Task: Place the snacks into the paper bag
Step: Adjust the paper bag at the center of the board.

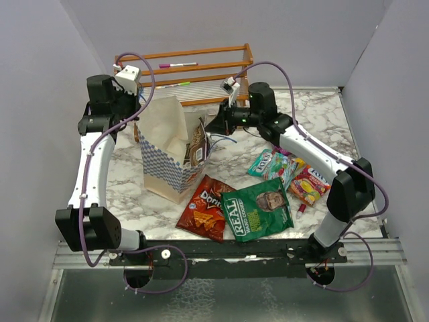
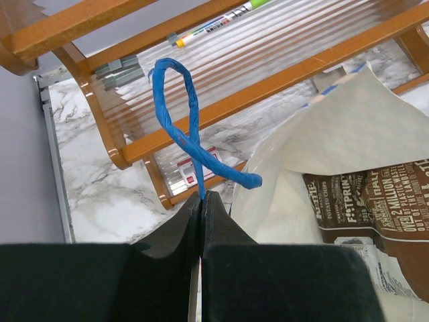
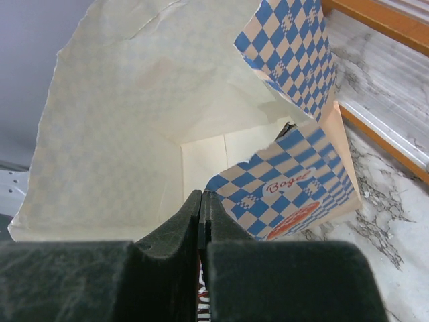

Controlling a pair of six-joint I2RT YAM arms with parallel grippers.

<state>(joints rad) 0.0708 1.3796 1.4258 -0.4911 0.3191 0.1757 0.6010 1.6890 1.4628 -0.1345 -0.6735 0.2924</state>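
1. Our left gripper (image 2: pixel 202 198) is closed tight on the paper bag's blue string handle (image 2: pixel 191 134), which loops up above the jaws.
2. Our right gripper (image 3: pixel 201 196) sits at the bag's open mouth, pointing inside. Its jaws are pressed together, and we cannot tell whether anything is pinched between them.
3. The marbled counter (image 1: pixel 127 191) carries everything.
4. A wooden rack (image 1: pixel 249 60) stands along the far edge, just behind the bag.
5. The blue-and-white checkered paper bag (image 1: pixel 164 171) stands upright at left of centre, between the two grippers, with its mouth open.
6. The green "REAL" chips (image 1: pixel 260 208) lie flat near the front, well outside the bag.
7. The red Doritos (image 1: pixel 206 208) lie just left of the green packet, touching it, near the bag's base.
8. A glossy brown packet (image 1: pixel 196 146) stands in the bag's mouth on the right side, its top poking out beside our right gripper.
9. A teal candy pack (image 1: pixel 263 162) and a red-yellow one (image 1: pixel 308 186) lie to the right, under our right arm.
10. A tiny red object (image 1: pixel 301 208) lies just below the red-yellow pack.
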